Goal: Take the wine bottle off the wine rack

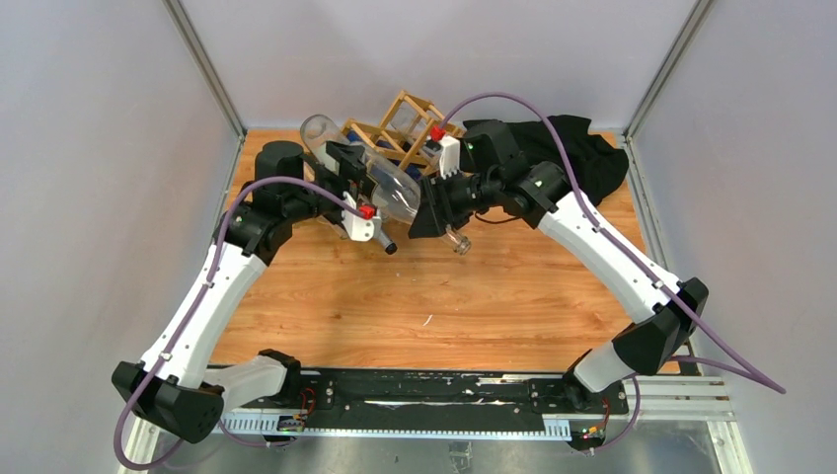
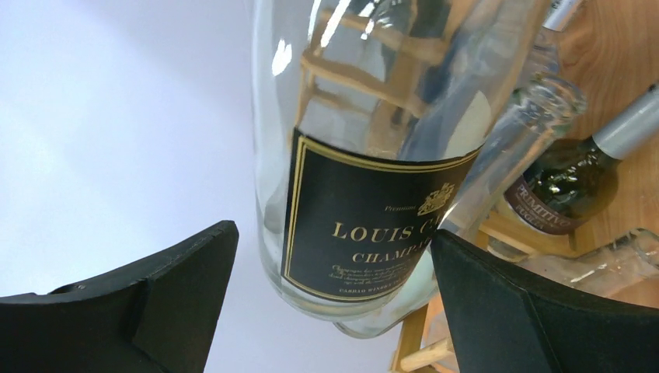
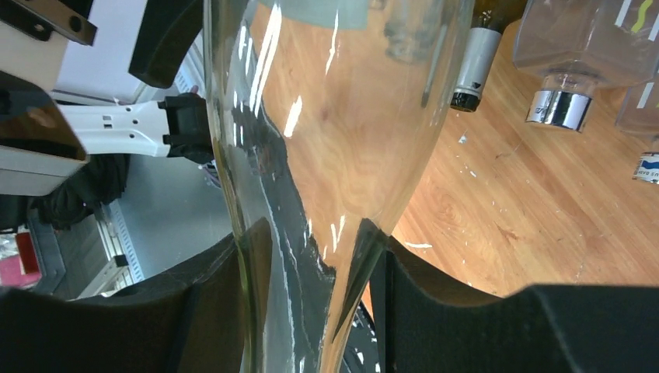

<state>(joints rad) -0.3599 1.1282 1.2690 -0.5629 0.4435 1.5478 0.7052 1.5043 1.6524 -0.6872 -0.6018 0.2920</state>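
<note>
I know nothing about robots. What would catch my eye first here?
The big clear bottle with a black-and-gold label, slanted at the far middle of the table, where both arms meet. The right fingers clamp its neck end, while the left fingers stand open either side of its body. Behind sit a wooden rack and, rightward, a black cloth.

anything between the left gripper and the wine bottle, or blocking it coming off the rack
Nothing visible. The wine bottle sits between the open fingers of the left gripper, and the right gripper is shut on its neck. Other bottles lie close beside it at the wine rack, none across its path.
</note>
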